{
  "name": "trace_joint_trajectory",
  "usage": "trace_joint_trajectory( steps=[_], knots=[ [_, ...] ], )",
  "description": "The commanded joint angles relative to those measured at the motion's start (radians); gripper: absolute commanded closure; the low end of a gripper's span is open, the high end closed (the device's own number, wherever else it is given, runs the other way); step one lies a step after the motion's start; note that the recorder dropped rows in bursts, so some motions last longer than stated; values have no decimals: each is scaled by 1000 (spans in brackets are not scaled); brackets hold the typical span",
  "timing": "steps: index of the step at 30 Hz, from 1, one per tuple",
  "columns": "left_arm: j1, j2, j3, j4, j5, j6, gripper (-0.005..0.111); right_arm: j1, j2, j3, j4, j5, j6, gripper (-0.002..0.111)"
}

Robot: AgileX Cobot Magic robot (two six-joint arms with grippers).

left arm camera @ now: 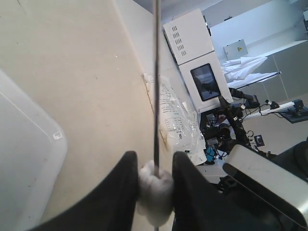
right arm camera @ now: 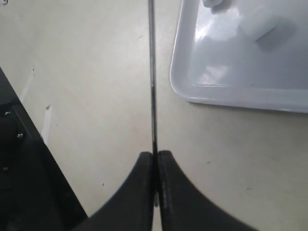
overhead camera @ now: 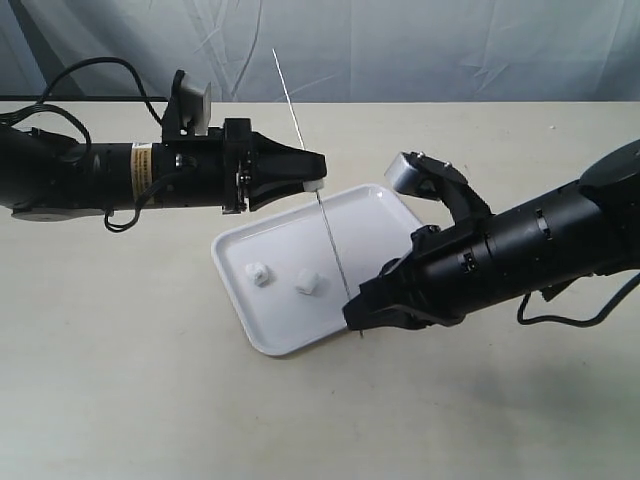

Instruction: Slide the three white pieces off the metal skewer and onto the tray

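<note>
R gripper, lower right, pinches bottom end of metal skewer to steady it steeply tilted over tray at ctr, while L gripper squeezes third white piece, prob. to strip it off; two other pieces lie on tray's left half.

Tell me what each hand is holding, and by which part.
The right hand pinches the metal skewer near one end. The left hand clamps a white piece threaded on the skewer, gripping its two sides.
</note>
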Motion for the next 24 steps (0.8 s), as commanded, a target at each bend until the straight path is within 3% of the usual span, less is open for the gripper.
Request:
trace_joint_trajectory(
  steps=[1,5,14,24],
  knots=[
    [-6,-9,-7,-8,-9,6,82,-5,-1,-4,-12,-9,-8,109],
    [-6,-9,-7,-8,-9,6,93,-5,-1,-4,-24,-13,-8,109],
    [14,-9,-7,-55,-9,34,94,-5,-1,71,-87,8,-3,109],
    [135,-9,-7,-104,-9,117,94,-5,-1,194,-106,96,-28,109]
  ],
)
